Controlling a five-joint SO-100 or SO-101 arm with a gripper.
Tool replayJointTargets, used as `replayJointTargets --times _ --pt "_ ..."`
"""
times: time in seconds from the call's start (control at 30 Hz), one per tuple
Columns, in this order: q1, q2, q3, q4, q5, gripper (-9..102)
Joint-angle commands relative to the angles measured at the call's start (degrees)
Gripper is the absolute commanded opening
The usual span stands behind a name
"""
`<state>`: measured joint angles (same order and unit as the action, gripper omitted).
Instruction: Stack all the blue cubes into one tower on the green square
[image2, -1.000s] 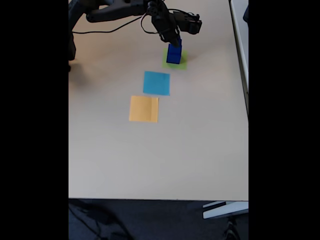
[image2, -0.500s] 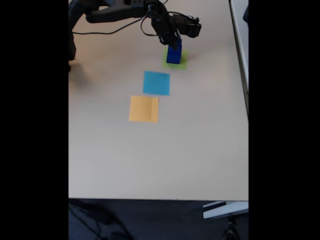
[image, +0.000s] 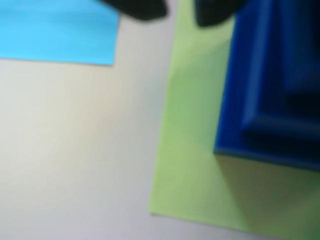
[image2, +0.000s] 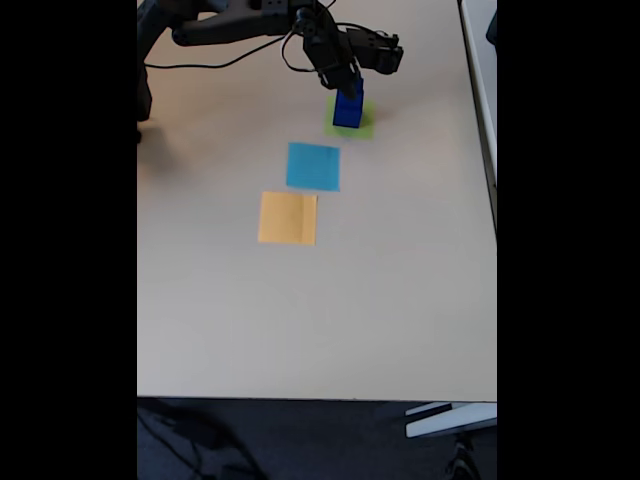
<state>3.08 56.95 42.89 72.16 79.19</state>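
1. Beige tabletop (image2: 350, 300) carries three flat squares in a diagonal row: the orange square (image2: 288, 218), the light-blue square (image2: 313, 166) and the green square (image2: 358, 123).
2. Tower (image2: 348, 108) of blue cubes stands on the green square; the wrist view shows stepped blue tiers (image: 270, 85) set toward one side of the patch, green margin showing beside them.
3. Gripper (image2: 347, 86) sits beside the tower top. Its jaws hold nothing; whether they are spread or shut cannot be told.
4. Risk: a sideways or tilted withdrawal could drag the upper cubes off; contact at the tip would cause it.
5. Risk: any top cube set off-centre could slide if knocked.
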Motion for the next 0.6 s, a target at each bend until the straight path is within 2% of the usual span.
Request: replayJointTargets --times 0.0,0.57 --pt "0.0 0.7 -0.4 -1.5 -0.5 0" --pt "-0.7 0.2 -0.4 -1.9 -0.6 0"
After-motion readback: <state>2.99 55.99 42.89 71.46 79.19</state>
